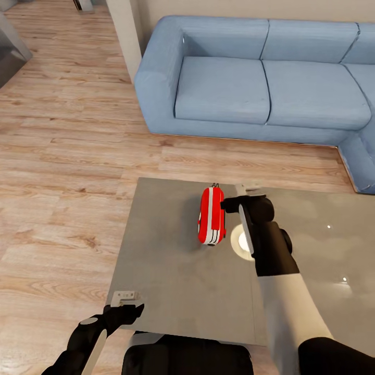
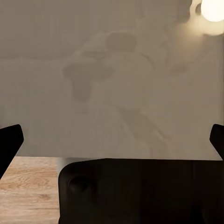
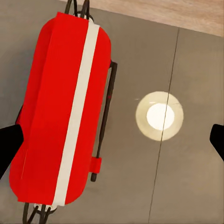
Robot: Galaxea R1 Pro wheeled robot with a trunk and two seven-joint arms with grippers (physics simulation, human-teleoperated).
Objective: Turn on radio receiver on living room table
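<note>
The right pincer [image 1: 233, 204], fingers apart, was held beside the radio [image 1: 211, 216] on the table [image 1: 172, 271]; pressing its switch was judged next.

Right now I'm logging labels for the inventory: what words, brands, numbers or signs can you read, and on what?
None readable: the radio receiver shows plain red casing and a white stripe, no lettering.
None on the table or the sofa.
</note>
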